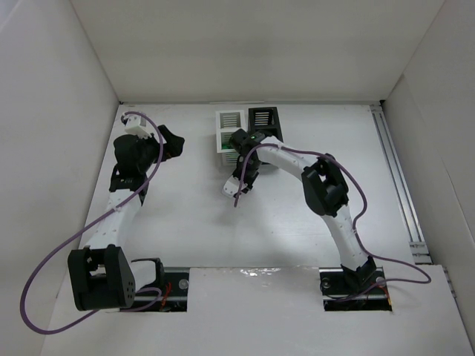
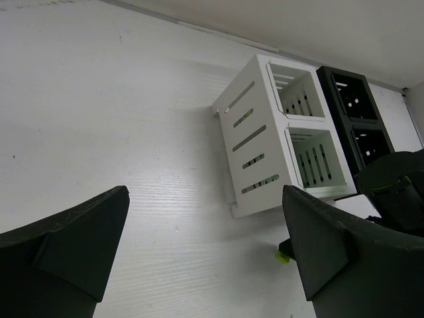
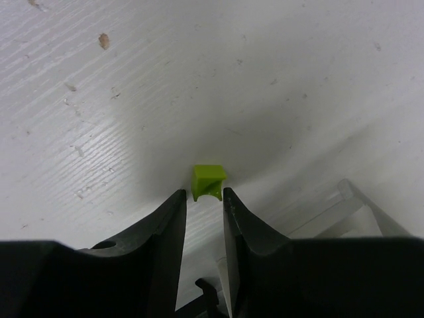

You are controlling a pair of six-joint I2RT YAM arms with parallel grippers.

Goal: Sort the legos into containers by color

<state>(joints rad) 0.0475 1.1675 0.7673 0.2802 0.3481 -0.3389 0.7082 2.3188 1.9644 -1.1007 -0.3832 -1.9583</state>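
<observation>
table (image 1: pixel 185 230) white | containers (image 1: pixel 249 130) 2x2 block, middle of far edge | left gripper (image 2: pixel 205 199) toward far-left corner, fingers spread wide, empty | right gripper (image 3: pixel 203 197) tips narrowly flanking green lego (image 3: pixel 209 179) lying on table just nearside of containers; perhaps pinched, cannot tell

Bright, even overhead light — soft shadows, near jaws blurred

White desk (image 1: pixel 193 222): painted wood grain, few small brown specks (image 3: pixel 104 41), faint scuffs. Plain white walls on three sides: back wall (image 1: pixel 245 44) along far edge, left wall (image 1: pixel 44 148), right wall (image 1: pixel 445 133). Metal rail (image 1: pixel 398 182) runs along right edge. White board (image 1: pixel 252 311) covers near edge. Light soft, even, with dim shadows.
</observation>
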